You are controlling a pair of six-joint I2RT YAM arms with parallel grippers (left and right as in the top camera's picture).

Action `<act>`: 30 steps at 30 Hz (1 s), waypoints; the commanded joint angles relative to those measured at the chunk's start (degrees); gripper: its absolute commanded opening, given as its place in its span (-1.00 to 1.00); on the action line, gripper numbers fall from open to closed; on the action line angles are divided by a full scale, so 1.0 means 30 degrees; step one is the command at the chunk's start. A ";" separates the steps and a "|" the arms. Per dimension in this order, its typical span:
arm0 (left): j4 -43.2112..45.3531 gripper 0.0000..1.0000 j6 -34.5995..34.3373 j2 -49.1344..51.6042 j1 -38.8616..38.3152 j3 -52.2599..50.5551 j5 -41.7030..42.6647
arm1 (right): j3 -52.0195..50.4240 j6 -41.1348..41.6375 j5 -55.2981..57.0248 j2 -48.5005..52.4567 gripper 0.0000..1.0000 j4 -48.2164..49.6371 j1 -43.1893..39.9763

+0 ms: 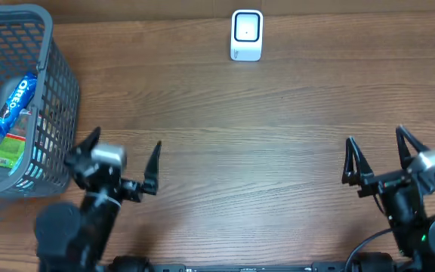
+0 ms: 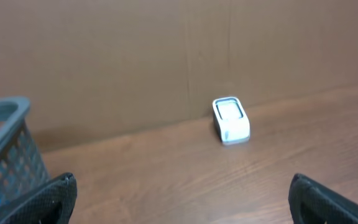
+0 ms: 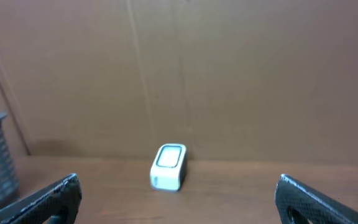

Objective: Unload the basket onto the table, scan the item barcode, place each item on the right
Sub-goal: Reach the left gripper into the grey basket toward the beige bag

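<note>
Left gripper [image 1: 127, 140]: fingers wide apart, nothing between them. It sits over the near edge of the table [image 1: 263, 136], left side, just beside the basket [image 1: 49, 53]. One finger tip looks close to the basket's wall from overhead; cannot tell whether they touch.

Right gripper [image 1: 374, 136]: fingers also spread wide, empty. It is at the near edge, right side, well apart from everything else.

Basket: grey mesh, far-left corner of the table, partly cut off by the frame edge. Inside:
- Oreo pack [image 1: 15, 102], blue, lying slantwise.
- green pack [image 1: 6, 151], below the Oreo pack toward the near wall. Label too small to read.
- No barcode can be made out on either.

Scanner [image 1: 247, 34]: small white unit with a dark-rimmed window, standing at the far edge of the table, about the middle, against the brown backdrop. Well apart from both grippers and the basket.

Wrist views: both show the scanner ahead between the black fingers [image 2: 55, 199], with bare wood between. Basket rim shows at the left in each.
</note>
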 commanded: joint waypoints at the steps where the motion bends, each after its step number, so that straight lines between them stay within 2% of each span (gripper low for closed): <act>1: -0.1807 1.00 0.0372 0.3351 0.0102 0.4546 0.0444 | 0.2586 -0.0248 -0.1406 0.2266 1.00 -0.0962 0.0073; 9: -1.1264 1.00 0.2652 1.3231 0.0109 1.8025 0.0430 | 0.9602 -0.0262 -0.2623 0.8874 1.00 -0.6608 0.0073; 13: -1.4688 1.00 0.2652 1.7646 0.0102 2.4319 0.1501 | 1.2393 -0.0357 -0.2616 1.1584 1.00 -0.9610 0.0073; 15: -1.5278 1.00 0.2659 1.9249 0.0102 2.6330 0.1778 | 1.3019 -0.0597 -0.2623 1.2626 1.00 -1.0367 0.0073; 22: -1.4600 1.00 0.2295 2.2112 0.0197 2.7059 0.0015 | 1.3034 -0.0044 -0.4925 1.4885 1.00 -1.0528 0.0073; 27: -1.4702 1.00 -0.2062 2.2811 0.1880 2.7059 -0.3847 | 1.3034 -0.0073 -0.5333 1.5773 1.00 -1.0673 0.0073; 30: -1.4834 0.99 -0.3934 2.2797 0.3912 2.7059 -0.4546 | 1.3034 -0.0102 -0.5326 1.5948 1.00 -1.0746 0.0073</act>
